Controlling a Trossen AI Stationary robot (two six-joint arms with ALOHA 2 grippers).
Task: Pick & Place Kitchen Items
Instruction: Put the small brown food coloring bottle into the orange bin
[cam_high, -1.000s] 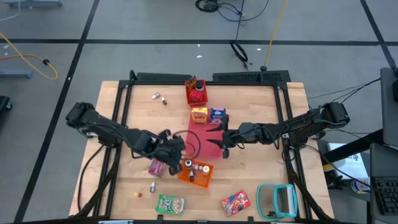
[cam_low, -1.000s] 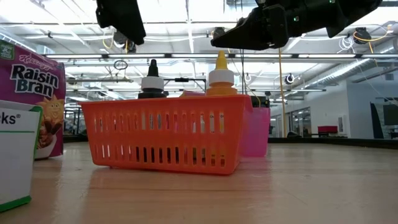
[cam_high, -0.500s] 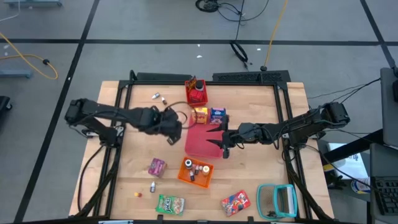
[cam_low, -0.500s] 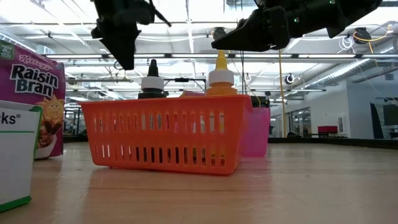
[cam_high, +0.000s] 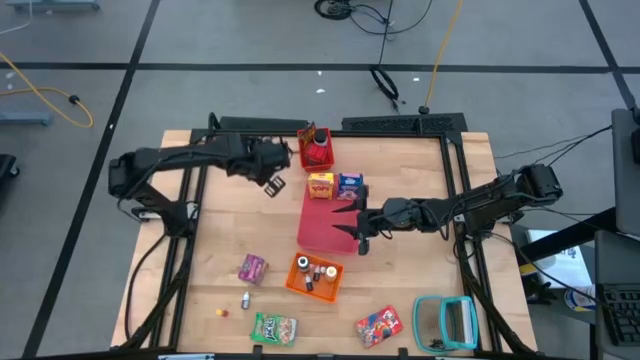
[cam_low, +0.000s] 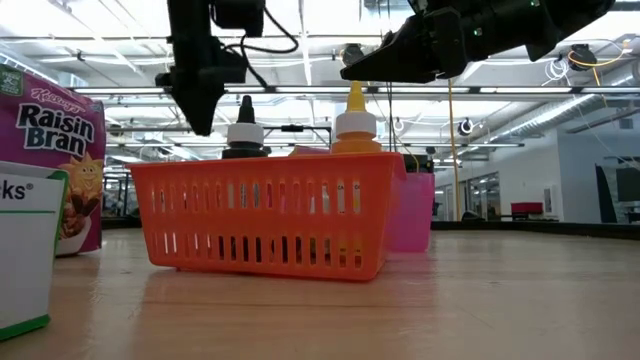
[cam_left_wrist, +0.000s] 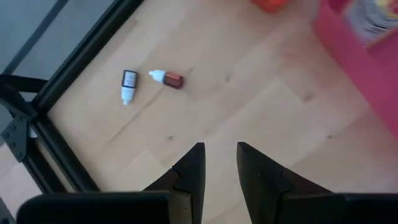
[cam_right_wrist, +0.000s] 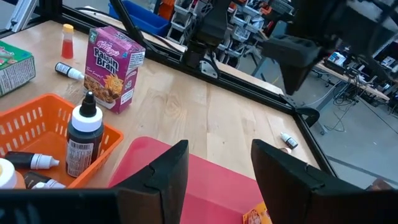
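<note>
My left gripper (cam_high: 272, 186) hangs over bare wood near the table's far left, fingers pointing steeply down, narrowly open and empty (cam_left_wrist: 219, 163). Two tiny bottles (cam_left_wrist: 128, 86) (cam_left_wrist: 168, 79) lie on their sides on the wood beyond it. My right gripper (cam_high: 352, 226) hovers open and empty over the pinkish-red bin (cam_high: 318, 228). A yellow carton (cam_high: 321, 185) and a blue carton (cam_high: 350, 184) stand at the bin's far edge. The pink-purple carton (cam_high: 252, 268) lies near the orange basket (cam_high: 314, 277), which holds bottles (cam_right_wrist: 84, 140).
A red bin (cam_high: 316, 150) stands at the far edge. A green packet (cam_high: 273, 327), a red packet (cam_high: 379, 324) and a teal-framed object (cam_high: 445, 322) lie along the near edge. A small bottle (cam_high: 245, 300) lies near left. Black frame rails (cam_high: 195, 190) border the table.
My left gripper has swung from above the pink-purple carton, beside the orange basket, toward the table's far edge, staying about level in height and turning as it went. The carton stays where it was. My right arm has kept still.
</note>
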